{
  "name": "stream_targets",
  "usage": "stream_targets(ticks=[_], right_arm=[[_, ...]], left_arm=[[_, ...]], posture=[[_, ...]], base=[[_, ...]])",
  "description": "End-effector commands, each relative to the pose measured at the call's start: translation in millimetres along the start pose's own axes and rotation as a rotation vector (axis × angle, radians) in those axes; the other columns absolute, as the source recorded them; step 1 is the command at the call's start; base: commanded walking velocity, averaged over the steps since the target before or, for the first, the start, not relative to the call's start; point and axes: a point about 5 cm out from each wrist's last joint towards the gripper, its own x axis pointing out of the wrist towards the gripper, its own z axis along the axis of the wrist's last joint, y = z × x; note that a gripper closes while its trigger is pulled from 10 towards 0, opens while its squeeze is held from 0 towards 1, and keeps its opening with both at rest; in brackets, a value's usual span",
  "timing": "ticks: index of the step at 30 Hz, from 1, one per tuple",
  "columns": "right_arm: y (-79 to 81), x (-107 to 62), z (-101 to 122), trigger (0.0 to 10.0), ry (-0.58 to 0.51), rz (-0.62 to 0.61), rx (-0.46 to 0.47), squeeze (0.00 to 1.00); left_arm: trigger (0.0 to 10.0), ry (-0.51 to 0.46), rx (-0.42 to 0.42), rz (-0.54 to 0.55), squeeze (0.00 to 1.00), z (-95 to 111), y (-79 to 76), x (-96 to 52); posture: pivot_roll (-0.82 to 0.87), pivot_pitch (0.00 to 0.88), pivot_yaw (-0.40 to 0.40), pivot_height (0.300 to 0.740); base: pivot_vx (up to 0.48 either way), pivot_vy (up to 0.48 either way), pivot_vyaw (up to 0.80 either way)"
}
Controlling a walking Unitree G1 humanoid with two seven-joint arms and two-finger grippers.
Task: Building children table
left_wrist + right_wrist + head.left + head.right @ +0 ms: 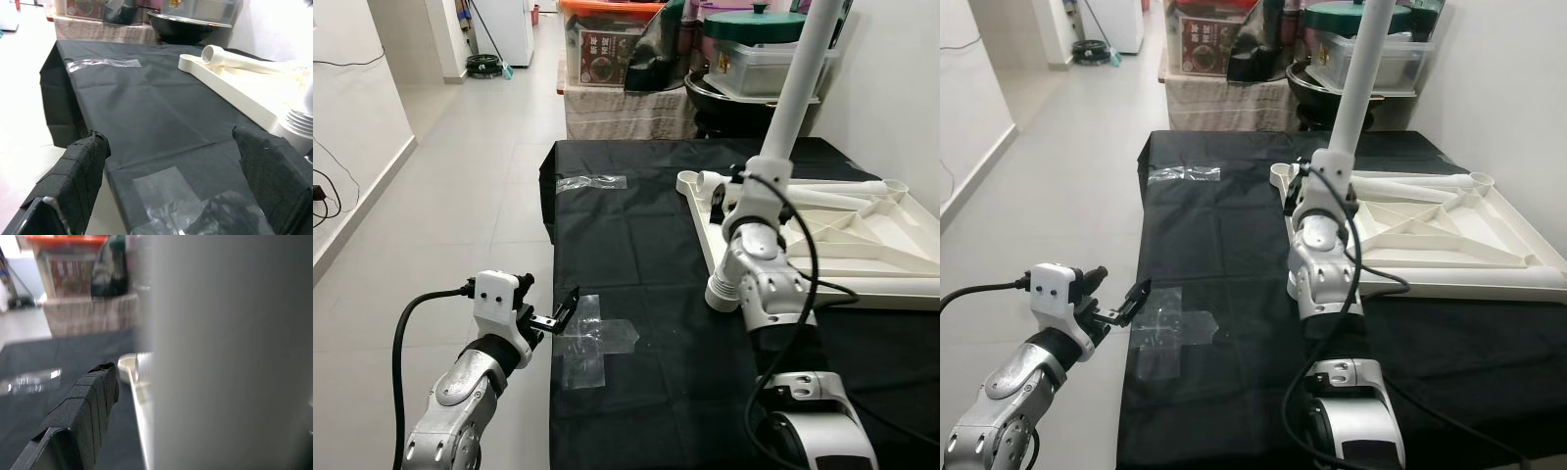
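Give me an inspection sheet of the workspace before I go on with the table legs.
Surface: black cloth covers the work area; clear tape patches near its left edge and one near the far left corner.
Job's things: white tabletop lies upside down on the cloth; white table leg stands tilted at its near left corner.
Clutter: nothing seen on the cloth.
Grippers: right tool open at the leg's lower end; left tool open, at the cloth's left edge.
Cables: black cables on both arms.
Surroundings: storage boxes and pots behind; tiled floor.
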Motion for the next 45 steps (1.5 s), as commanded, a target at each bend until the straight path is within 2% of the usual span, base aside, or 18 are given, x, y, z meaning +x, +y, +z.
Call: stream_targets(ticks=[1, 2, 4, 5, 6, 7, 9, 16, 18, 23, 24, 25, 26, 27, 34, 41, 44, 45], right_arm=[[-18.4, 5.1, 24, 10.0, -0.049, 0.058, 0.022, 0.00], [-28.5, 8.1, 29, 10.0, -0.059, 0.082, 0.019, 0.00], [-28.5, 8.1, 29, 10.0, -0.059, 0.082, 0.019, 0.00], [-41.4, 13.1, 30, 10.0, -0.050, 0.101, -0.011, 0.00], [-41.4, 13.1, 30, 10.0, -0.050, 0.101, -0.011, 0.00], [-54.5, 18.4, 29, 10.0, -0.033, 0.121, -0.037, 0.00], [-73.2, 26.6, 22, 10.0, 0.053, 0.212, -0.006, 0.00], [-77.0, 29.0, 22, 10.0, 0.085, 0.391, 0.052, 0.00], [-75.2, 28.1, 25, 10.0, 0.095, 0.519, 0.045, 0.00], [-76.4, 27.7, 27, 10.0, 0.102, 0.587, 0.040, 0.00], [-78.4, 28.2, 27, 8.5, 0.102, 0.607, 0.037, 0.00], [-78.4, 28.2, 27, 8.5, 0.102, 0.607, 0.037, 0.00], [-81.2, 29.3, 28, 2.0, 0.101, 0.621, 0.032, 0.00], [-83.1, 29.8, 27, 0.0, 0.099, 0.638, 0.032, 0.00], [-87.0, 32.0, 20, 0.0, 0.104, 0.651, 0.024, 0.00], [-65.7, 26.8, -1, 0.0, 0.105, 0.474, -0.043, 0.00], [-50.7, 17.0, -18, 0.0, 0.114, 0.213, -0.032, 0.00], [-50.7, 17.0, -18, 0.0, 0.114, 0.213, -0.032, 0.00]], left_arm=[[10.0, 0.009, 0.009, 0.006, 0.00, -2, 2.0, -2.3], [10.0, 0.009, 0.010, 0.007, 0.00, -2, 2.6, -2.5], [10.0, 0.009, 0.010, 0.007, 0.00, -2, 2.6, -2.5], [10.0, 0.009, 0.011, 0.007, 0.00, -2, 3.2, -2.4], [10.0, 0.009, 0.011, 0.007, 0.00, -2, 3.2, -2.4], [10.0, 0.009, 0.012, 0.007, 0.00, -2, 3.4, -2.2], [10.0, 0.008, 0.012, 0.003, 0.00, -2, 2.5, -1.5], [10.0, 0.007, 0.014, -0.002, 0.00, -2, 2.5, -1.0], [10.0, 0.006, 0.016, -0.004, 0.00, -2, 3.0, -0.7], [10.0, 0.006, 0.018, -0.006, 0.00, -1, 3.2, -0.6], [10.0, 0.005, 0.019, -0.008, 0.00, -1, 3.2, -0.6], [10.0, 0.005, 0.019, -0.008, 0.00, -1, 3.2, -0.6], [10.0, 0.005, 0.021, -0.010, 0.00, -1, 3.3, -0.6], [10.0, 0.005, 0.022, -0.010, 0.00, -1, 3.5, -0.7], [10.0, 0.005, 0.023, -0.014, 0.00, 0, 3.5, -0.8], [10.0, 0.004, 0.024, -0.019, 0.00, 1, 2.8, -0.4], [10.0, 0.005, 0.026, -0.022, 0.00, 1, 2.2, 0.0], [10.0, 0.005, 0.026, -0.022, 0.00, 1, 2.2, 0.0]], posture=[[0.07, 0.000, -0.079, 0.740], [0.07, 0.000, -0.079, 0.740], [0.07, 0.000, -0.079, 0.740], [0.07, 0.000, -0.077, 0.740], [0.07, 0.000, -0.077, 0.740], [0.06, 0.000, -0.075, 0.740], [0.07, 0.000, -0.075, 0.740], [0.07, 0.000, -0.073, 0.740], [0.07, 0.000, -0.072, 0.740], [0.07, 0.000, -0.071, 0.740], [0.07, 0.000, -0.073, 0.740], [0.07, 0.000, -0.073, 0.740], [0.08, 0.000, -0.074, 0.740], [0.08, 0.000, -0.074, 0.740], [0.08, 0.000, -0.072, 0.740], [0.08, 0.000, -0.064, 0.740], [0.08, 0.000, -0.066, 0.740], [0.08, 0.000, -0.066, 0.740]], base=[[0.000, 0.000, 0.00], [0.000, 0.000, 0.00], [0.000, 0.000, 0.00], [0.000, 0.000, 0.00], [0.000, 0.000, 0.00], [0.000, 0.000, 0.00], [0.000, 0.000, 0.00], [0.000, 0.000, 0.00], [0.000, 0.000, 0.00], [0.000, 0.000, 0.00], [0.000, 0.000, 0.00], [0.000, 0.000, 0.00], [0.000, 0.000, 0.00], [0.000, 0.000, 0.00], [0.000, 0.000, 0.00], [0.000, 0.000, 0.00], [0.000, 0.000, 0.00], [0.000, 0.000, 0.00]])
